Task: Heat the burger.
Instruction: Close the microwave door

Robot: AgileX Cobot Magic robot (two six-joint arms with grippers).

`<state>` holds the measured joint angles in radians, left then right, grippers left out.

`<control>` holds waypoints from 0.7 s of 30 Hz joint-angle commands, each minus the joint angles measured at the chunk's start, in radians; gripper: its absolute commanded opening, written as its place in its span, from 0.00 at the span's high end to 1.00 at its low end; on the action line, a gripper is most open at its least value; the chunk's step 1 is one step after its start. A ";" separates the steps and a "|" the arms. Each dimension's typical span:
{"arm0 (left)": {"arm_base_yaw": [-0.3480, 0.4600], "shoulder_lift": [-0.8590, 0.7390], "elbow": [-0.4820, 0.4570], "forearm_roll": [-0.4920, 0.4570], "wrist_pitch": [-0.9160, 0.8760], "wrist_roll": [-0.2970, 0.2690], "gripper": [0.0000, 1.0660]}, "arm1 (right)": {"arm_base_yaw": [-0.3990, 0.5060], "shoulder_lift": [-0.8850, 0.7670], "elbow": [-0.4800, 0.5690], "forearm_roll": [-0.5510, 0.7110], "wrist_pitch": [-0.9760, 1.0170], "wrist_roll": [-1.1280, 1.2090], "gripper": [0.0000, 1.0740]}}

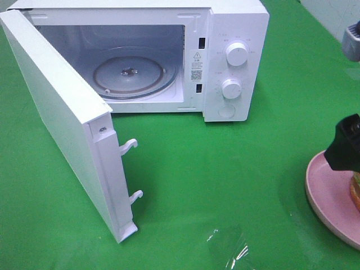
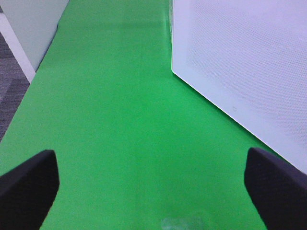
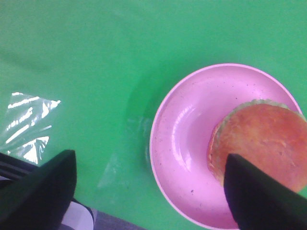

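Observation:
The burger (image 3: 261, 141), a glossy brown-orange bun with a green lettuce edge, sits off-centre on a round pink plate (image 3: 187, 129) on the green cloth. My right gripper (image 3: 148, 191) hovers open above the plate, its fingers wide apart, one over the cloth and one over the burger's edge. At the right edge of the exterior view only a sliver of the burger (image 1: 355, 191) shows behind a black finger (image 1: 344, 147). The white microwave (image 1: 236, 62) stands at the back with its door (image 1: 62, 118) swung wide open and the glass turntable (image 1: 129, 76) bare. My left gripper (image 2: 152, 191) is open over bare cloth.
A crumpled piece of clear plastic film (image 1: 228, 247) lies on the cloth near the front, left of the plate. The microwave's white perforated panel (image 2: 240, 62) stands close beside my left gripper. Two door latch hooks (image 1: 129, 146) stick out from the door's edge.

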<state>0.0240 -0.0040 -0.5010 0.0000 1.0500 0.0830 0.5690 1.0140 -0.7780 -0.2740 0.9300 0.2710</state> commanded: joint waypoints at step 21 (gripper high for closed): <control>-0.004 -0.020 0.002 0.000 -0.007 0.001 0.08 | -0.158 -0.539 0.158 0.092 0.045 -0.107 0.28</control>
<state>0.0240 -0.0040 -0.5010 0.0000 1.0500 0.0830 0.4180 0.4880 -0.6230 -0.1890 0.9710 0.1820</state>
